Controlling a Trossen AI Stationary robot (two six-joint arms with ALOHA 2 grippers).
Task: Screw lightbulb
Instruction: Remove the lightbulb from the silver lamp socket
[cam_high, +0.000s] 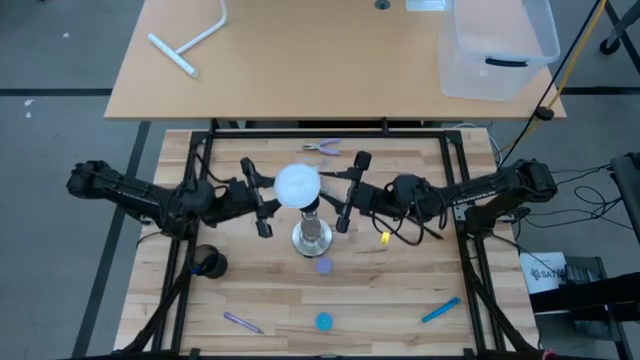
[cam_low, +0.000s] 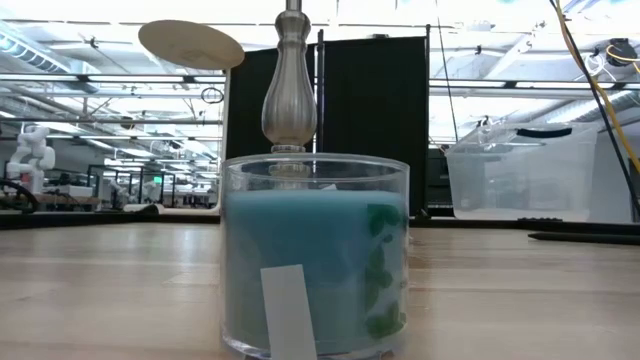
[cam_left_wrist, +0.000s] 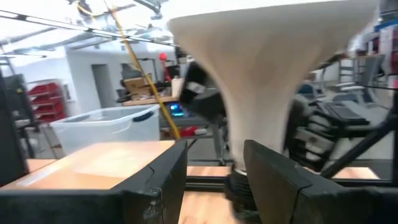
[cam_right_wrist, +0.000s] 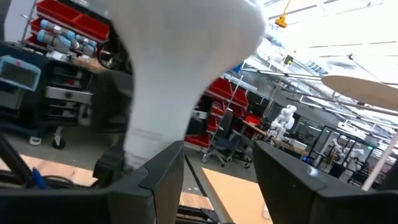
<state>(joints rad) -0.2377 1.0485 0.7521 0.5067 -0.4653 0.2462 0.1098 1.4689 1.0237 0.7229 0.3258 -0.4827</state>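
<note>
The white lightbulb (cam_high: 297, 185) is sitting upright on top of the silvery socket stand (cam_high: 312, 235) at the middle of the wooden worktop (cam_high: 400, 290). The left end effector (cam_high: 258, 198) and the right end effector (cam_high: 350, 190) are flanking it, fingers standing apart, gripping nothing.
</note>
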